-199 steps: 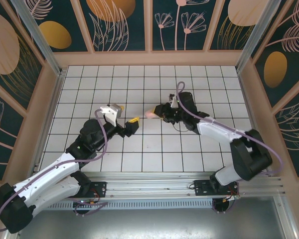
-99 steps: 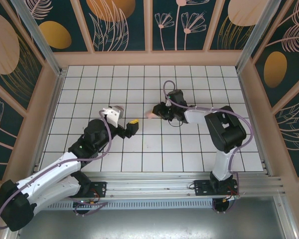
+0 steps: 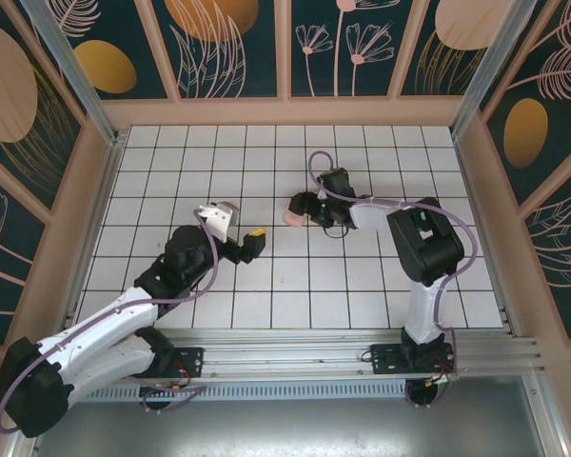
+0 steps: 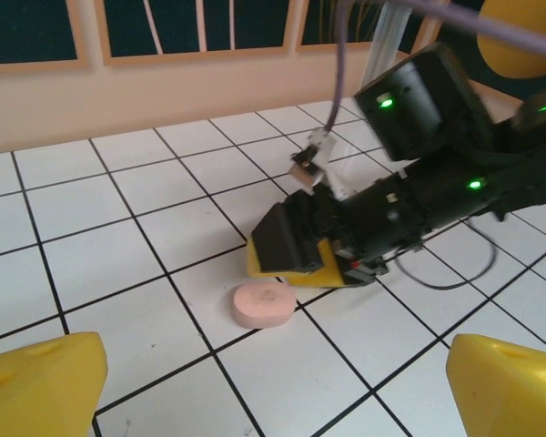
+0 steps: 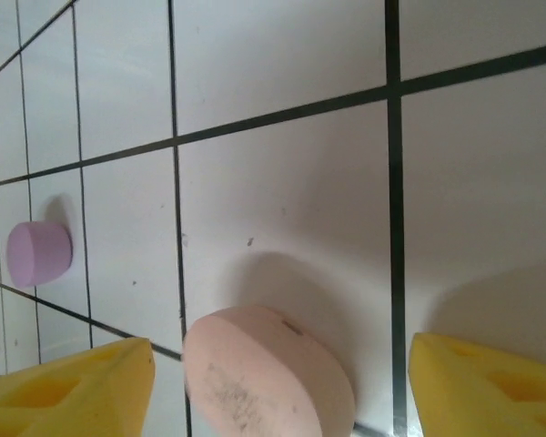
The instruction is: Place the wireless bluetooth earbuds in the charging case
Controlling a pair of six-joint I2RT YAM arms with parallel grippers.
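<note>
A white table (image 3: pixel 171 152) ruled with dark grid lines spreads out on every side of the left gripper (image 3: pixel 256 233). Ahead of it and to both sides rise dark teal wall panels (image 3: pixel 238 48) painted with golden discs and pale plant outlines, framed in peach wood (image 3: pixel 285 111).

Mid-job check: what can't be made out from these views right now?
- Pink case: closed shell hides whatever is inside; in the right wrist view the bottom edge cuts off its lower part.
- Lilac piece, right wrist view: too small and far off to tell bud from case.
- Top view: the right gripper overlaps the pink case, so contact is unclear.
</note>
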